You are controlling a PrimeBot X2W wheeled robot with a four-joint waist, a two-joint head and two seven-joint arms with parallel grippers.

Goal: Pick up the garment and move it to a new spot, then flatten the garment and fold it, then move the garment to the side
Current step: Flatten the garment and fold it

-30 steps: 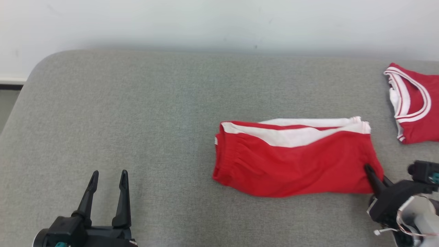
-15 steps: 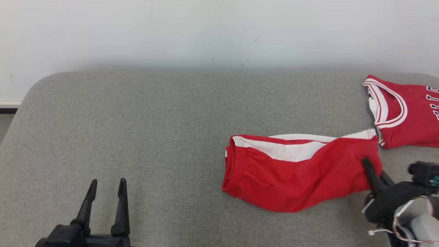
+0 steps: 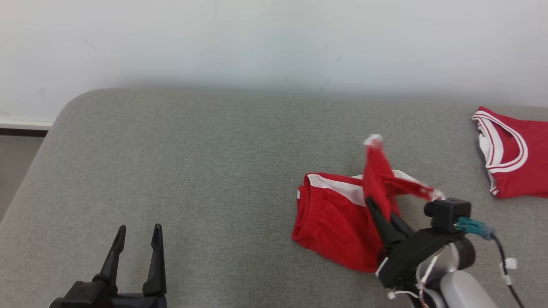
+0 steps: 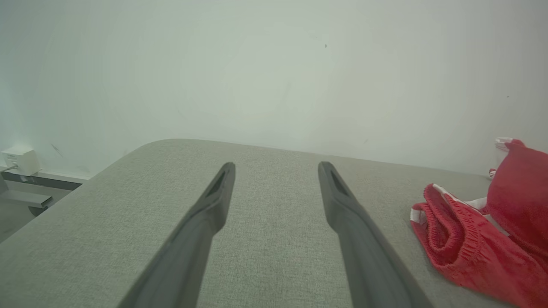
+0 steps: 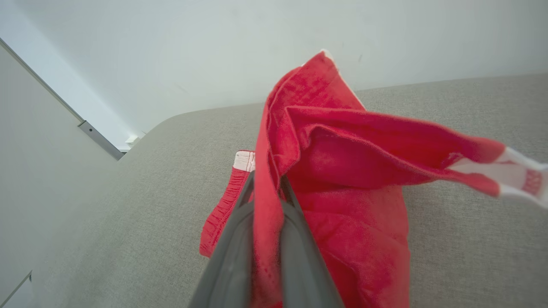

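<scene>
**Right pincer hauling one end of the garment up off the grey surface**

The right pincer (image 3: pixel 381 208) is clamped shut on a thin fold of the red garment (image 3: pixel 334 218), pulling that end into a peak. The elastic-banded end lies on the surface (image 3: pixel 192 162), right of centre. The left pincer (image 3: pixel 139 228) hangs wide open and empty, well apart at the near left. My worry is that so narrow a pinch may slip, or lift only one layer, leaving the cloth twisted and bunched. The small white tag (image 3: pixel 298 194) is too small to read. A second red garment (image 3: pixel 518 171), far right, shows striped trim but no legible lettering.
</scene>
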